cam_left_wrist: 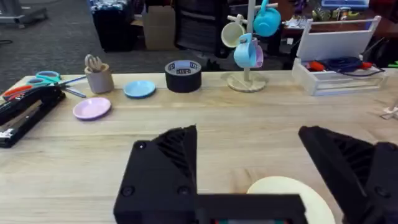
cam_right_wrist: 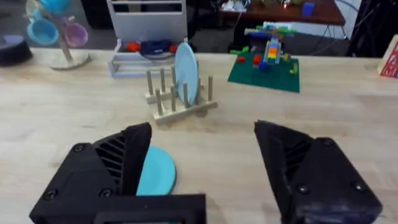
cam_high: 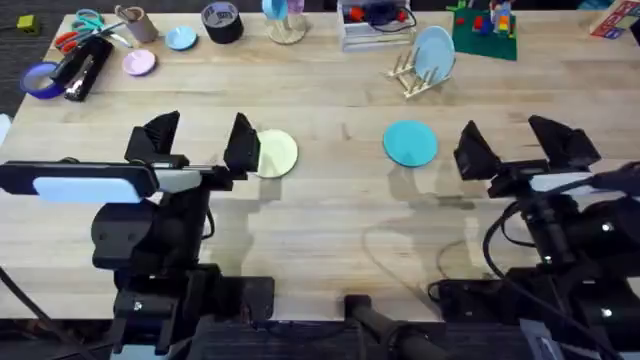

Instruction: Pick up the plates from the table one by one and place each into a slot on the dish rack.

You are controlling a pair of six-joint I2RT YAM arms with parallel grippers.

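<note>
Beside left gripper [cam_high: 200,142]: cream plate [cam_high: 276,154]; jaws apart.

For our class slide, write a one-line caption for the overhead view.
Two open tools, left and right, near cream plate and teal plate; dish rack holds a light-blue plate.

Both arms are mostly matte black, chunky and kinda 3D-printed looking. The left gripper [cam_high: 200,140] has two wedge-shaped black fingers [cam_left_wrist: 163,168] with ribbed inner faces and small round screw heads near their bases. Just behind its fingers there's a white and light-blue block on the wrist. The right gripper [cam_high: 517,145] has the same black ribbed fingers [cam_right_wrist: 102,171], and thin black cables loop off the arm behind it.
</note>
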